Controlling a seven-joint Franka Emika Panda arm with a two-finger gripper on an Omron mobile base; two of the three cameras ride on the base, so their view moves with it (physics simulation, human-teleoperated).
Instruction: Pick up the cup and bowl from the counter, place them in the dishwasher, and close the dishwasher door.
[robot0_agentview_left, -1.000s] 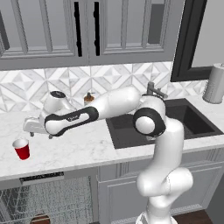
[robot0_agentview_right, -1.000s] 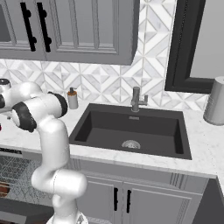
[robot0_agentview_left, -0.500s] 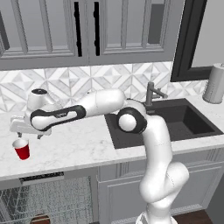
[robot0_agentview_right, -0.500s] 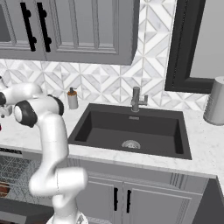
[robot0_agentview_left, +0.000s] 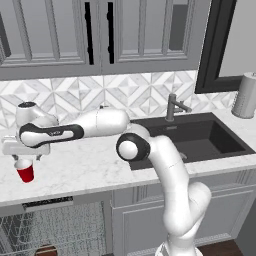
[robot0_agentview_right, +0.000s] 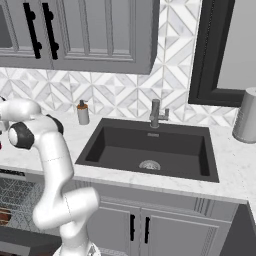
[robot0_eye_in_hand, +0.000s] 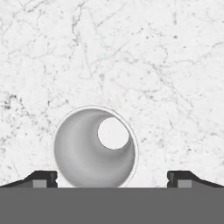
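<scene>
A: Arm is reaching far out over the left end of the counter (robot0_agentview_left: 95, 167). The gripper (robot0_agentview_left: 22, 159) is hanging directly above the cup (robot0_agentview_left: 25, 171), fingers pointing down.

B: Jaws?

A: Spread wide, released, grasping nothing. In the hand view the two fingertips (robot0_eye_in_hand: 43, 178) are standing well apart, and the cup (robot0_eye_in_hand: 95, 146) is sitting between them, offset toward the left tip and nearly touching it. Its white mouth is facing the camera.

B: Cup upright?

A: Standing upright on the marble, near the front edge at the counter's left end. Red wall, white rim.

B: The bowl?

A: A brown rounded shape is showing low in the wire rack (robot0_agentview_left: 55, 225) of the dishwasher (robot0_agentview_left: 47, 204), under that same end of the counter: the bowl (robot0_agentview_left: 46, 250), though it is cut by the picture's bottom edge. From the right base view, a brown patch (robot0_agentview_right: 4, 216) is sitting in the rack as well.

B: Anything else on the counter?

A: The black sink (robot0_agentview_right: 150, 152) is lying toward the right, faucet (robot0_agentview_right: 156, 114) at its back edge. A soap bottle (robot0_agentview_right: 83, 112) is standing by the back wall, left of the sink. A grey canister (robot0_agentview_right: 246, 116) is standing at the far right end.
</scene>
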